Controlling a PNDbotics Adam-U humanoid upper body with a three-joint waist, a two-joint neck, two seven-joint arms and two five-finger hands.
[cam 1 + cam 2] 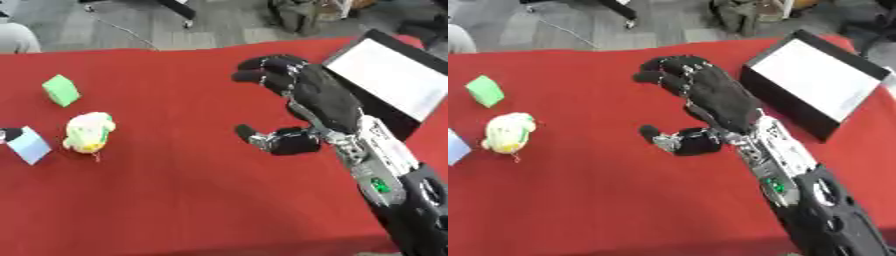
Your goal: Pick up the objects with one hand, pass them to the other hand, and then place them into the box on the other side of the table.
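Your right robot hand [319,102] is hovering spread and empty, the box [811,80] apparently holding nothing, while three objects are waiting: green block [60,90], yellow toy [87,132], blue piece [29,145].

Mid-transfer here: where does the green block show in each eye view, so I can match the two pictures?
Left eye view: green block at upper left on the red cloth, just above the yellow-white soft toy.
Right eye view: same block nearer the left edge, again above the toy.
Shared landmark: the black box with its white inside at upper right, beside the open right hand.
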